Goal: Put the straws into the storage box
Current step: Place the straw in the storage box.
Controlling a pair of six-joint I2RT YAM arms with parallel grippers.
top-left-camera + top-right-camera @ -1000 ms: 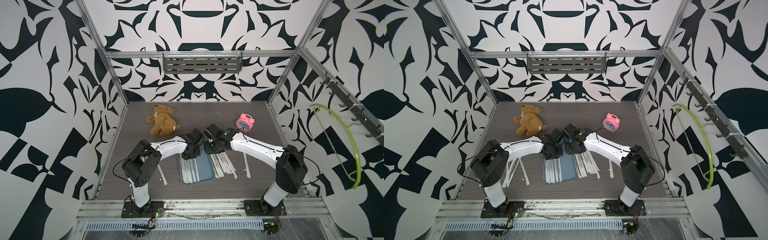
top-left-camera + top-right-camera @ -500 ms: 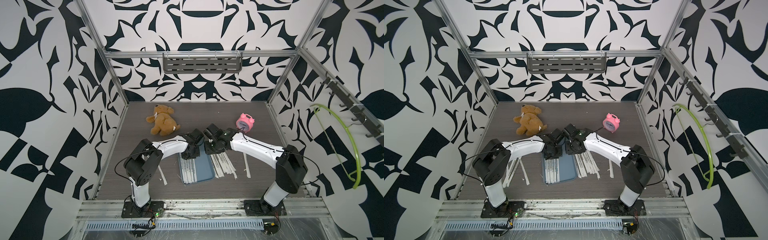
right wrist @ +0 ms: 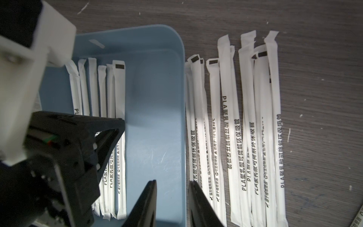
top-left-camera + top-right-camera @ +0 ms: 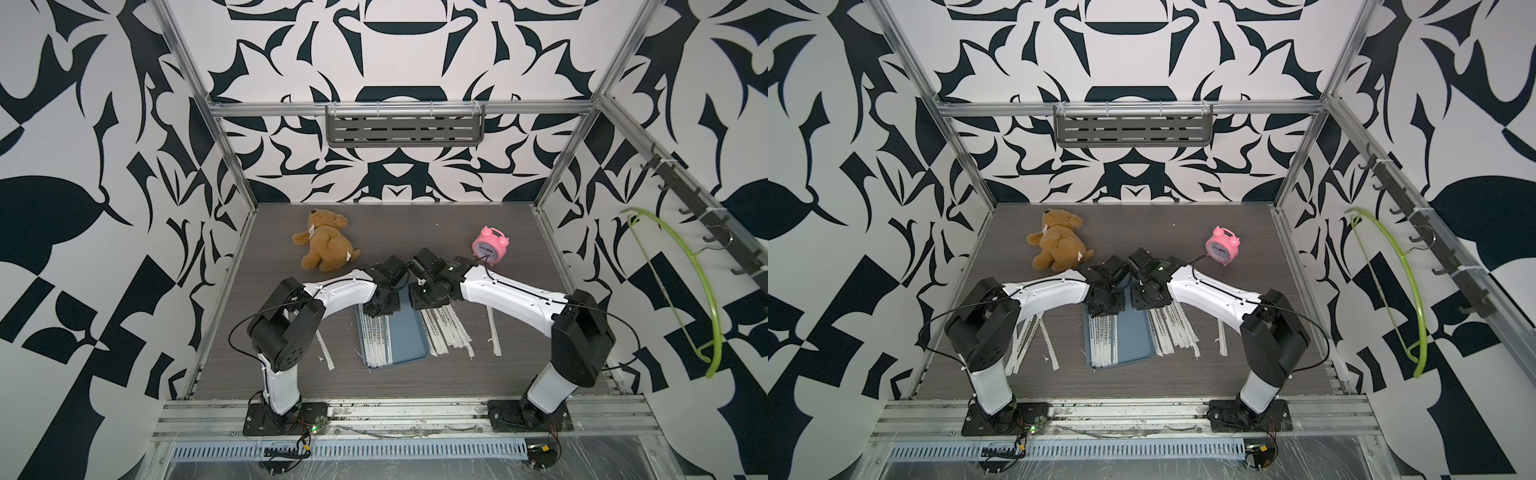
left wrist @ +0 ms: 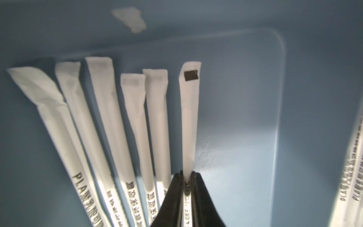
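The blue-grey storage box (image 4: 407, 336) (image 3: 155, 98) lies at the table's middle, with both arms meeting over its far end. Several wrapped straws (image 4: 376, 340) (image 5: 110, 121) lie side by side in its left half. My left gripper (image 5: 186, 175) is low inside the box, its jaws closed to a narrow slit on the rightmost straw (image 5: 189, 118), which lies in line with the others. My right gripper (image 3: 173, 183) is open and holds nothing. It straddles the box's right rim, one finger over the box floor and one over the loose straws (image 3: 245, 118) (image 4: 446, 328) on the table beside it.
More straws (image 4: 1025, 345) lie on the table left of the box, partly under the left arm, and a single one (image 4: 492, 332) lies further right. A teddy bear (image 4: 326, 247) and a pink alarm clock (image 4: 490, 246) stand behind the arms. A paper scrap (image 5: 130, 19) lies in the box.
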